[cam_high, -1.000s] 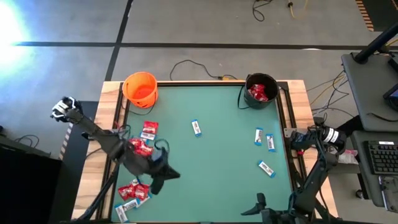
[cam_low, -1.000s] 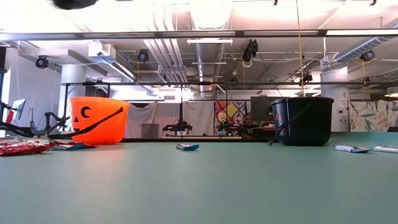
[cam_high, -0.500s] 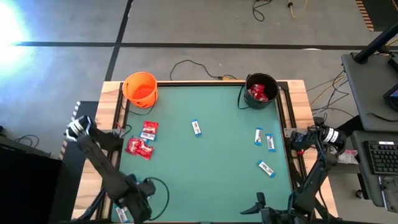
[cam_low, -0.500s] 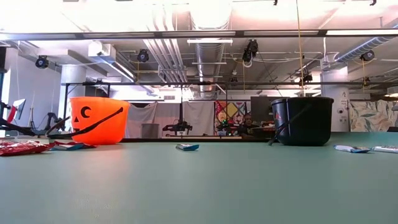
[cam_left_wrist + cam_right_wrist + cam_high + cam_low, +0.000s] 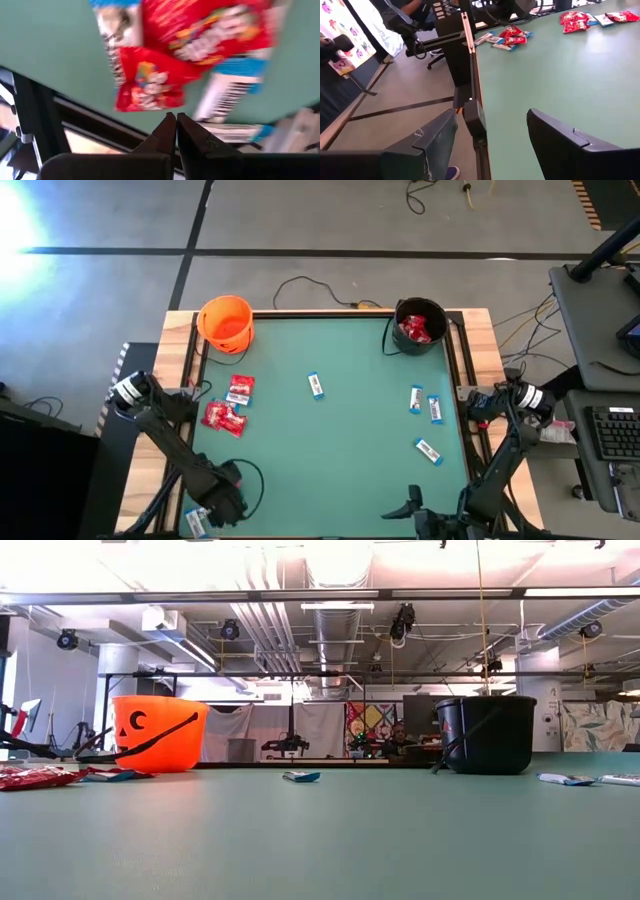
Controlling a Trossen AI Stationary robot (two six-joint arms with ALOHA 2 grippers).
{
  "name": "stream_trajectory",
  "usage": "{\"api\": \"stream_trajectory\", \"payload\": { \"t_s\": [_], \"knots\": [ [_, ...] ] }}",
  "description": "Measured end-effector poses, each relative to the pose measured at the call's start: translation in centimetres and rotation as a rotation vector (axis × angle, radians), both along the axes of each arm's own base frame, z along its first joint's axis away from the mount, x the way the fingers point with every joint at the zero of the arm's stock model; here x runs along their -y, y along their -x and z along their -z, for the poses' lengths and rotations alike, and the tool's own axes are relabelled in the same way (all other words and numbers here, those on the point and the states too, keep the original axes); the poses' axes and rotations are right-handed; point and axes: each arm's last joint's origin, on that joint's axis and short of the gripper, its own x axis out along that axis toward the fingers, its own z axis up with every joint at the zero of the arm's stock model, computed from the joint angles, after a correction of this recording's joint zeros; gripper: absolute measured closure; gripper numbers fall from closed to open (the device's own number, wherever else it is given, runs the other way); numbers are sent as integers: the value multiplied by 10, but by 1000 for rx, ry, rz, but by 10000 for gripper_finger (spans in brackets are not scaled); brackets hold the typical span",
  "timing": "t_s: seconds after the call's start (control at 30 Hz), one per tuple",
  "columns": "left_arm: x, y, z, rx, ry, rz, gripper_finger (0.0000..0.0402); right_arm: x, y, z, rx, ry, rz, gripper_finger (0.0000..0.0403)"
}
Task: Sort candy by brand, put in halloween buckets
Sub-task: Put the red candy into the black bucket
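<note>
Crinkly red packets (image 5: pixel 150 85), closed left gripper (image 5: pixel 175 131) above

green table (image 5: pixel 350 440), floor cable (image 5: pixel 300 285), keyboard (image 5: pixel 612 442)

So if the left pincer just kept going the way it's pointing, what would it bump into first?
Probably the red packet right ahead of the shut left pincer, in the candy heap at the table's near left corner; depth is hard to judge.
</note>
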Motion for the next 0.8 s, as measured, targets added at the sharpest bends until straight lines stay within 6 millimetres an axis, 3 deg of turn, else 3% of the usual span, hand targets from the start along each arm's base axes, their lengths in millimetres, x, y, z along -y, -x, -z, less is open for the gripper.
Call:
{"api": "stream_trajectory", "payload": {
  "t_s": [0.2,0.33,0.53,0.8],
  "knots": [
    [-11,6,28,-22,41,-17,402,0,0,0,-1,2,-1,170],
    [-14,-5,43,67,90,-19,401,0,0,0,-4,0,-6,170],
    [-9,-54,40,483,230,82,401,2,-2,0,11,64,3,170],
    [-33,-119,14,967,-11,208,402,6,-12,-1,-17,39,-20,170]
  ]
}}
